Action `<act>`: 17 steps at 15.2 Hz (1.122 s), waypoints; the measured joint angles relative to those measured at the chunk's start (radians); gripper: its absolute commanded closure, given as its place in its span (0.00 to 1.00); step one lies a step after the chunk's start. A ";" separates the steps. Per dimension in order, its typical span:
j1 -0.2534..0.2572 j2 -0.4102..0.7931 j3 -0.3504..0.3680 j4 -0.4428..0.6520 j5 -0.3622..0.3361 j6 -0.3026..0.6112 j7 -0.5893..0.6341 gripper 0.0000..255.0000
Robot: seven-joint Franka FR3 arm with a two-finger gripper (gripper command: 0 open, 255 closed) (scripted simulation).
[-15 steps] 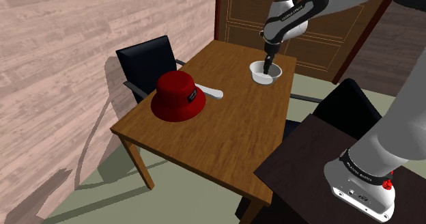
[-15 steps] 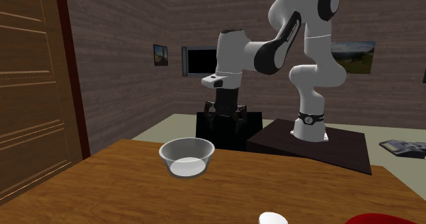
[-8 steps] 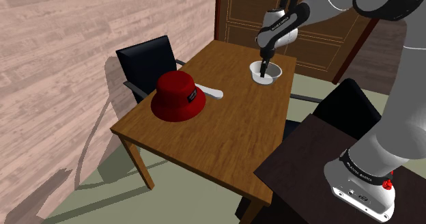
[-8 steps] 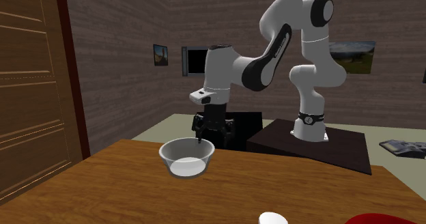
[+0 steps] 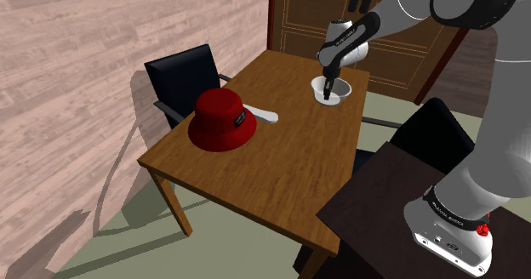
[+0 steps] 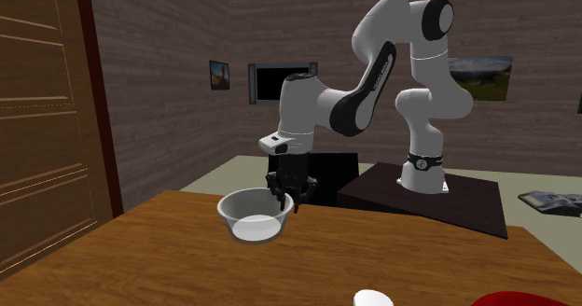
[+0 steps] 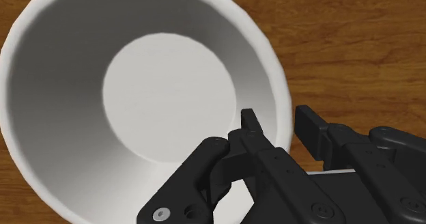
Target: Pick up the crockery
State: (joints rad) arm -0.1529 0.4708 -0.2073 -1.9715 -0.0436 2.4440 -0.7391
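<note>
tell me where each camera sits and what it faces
Shoulder view: beside the stand, looking down over the table at the white bowl; arm and end effector show.
Second exterior view: low across the table, facing the arm over the bowl; whole arm shows.
Wrist view: on the hand, looking into the bowl; fingers straddle its rim.
All share the bowl.

Bowl [image 5: 341,95] and hat [image 5: 223,120] apart on table [image 5: 281,167]
</note>
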 measured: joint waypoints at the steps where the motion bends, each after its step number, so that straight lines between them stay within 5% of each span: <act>1: 0.000 0.000 0.000 0.000 0.000 0.000 0.000 1.00; 17: 0.007 -0.072 -0.008 0.007 -0.011 -0.078 -0.001 1.00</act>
State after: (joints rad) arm -0.1457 0.3989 -0.2153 -1.9647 -0.0548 2.3660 -0.7398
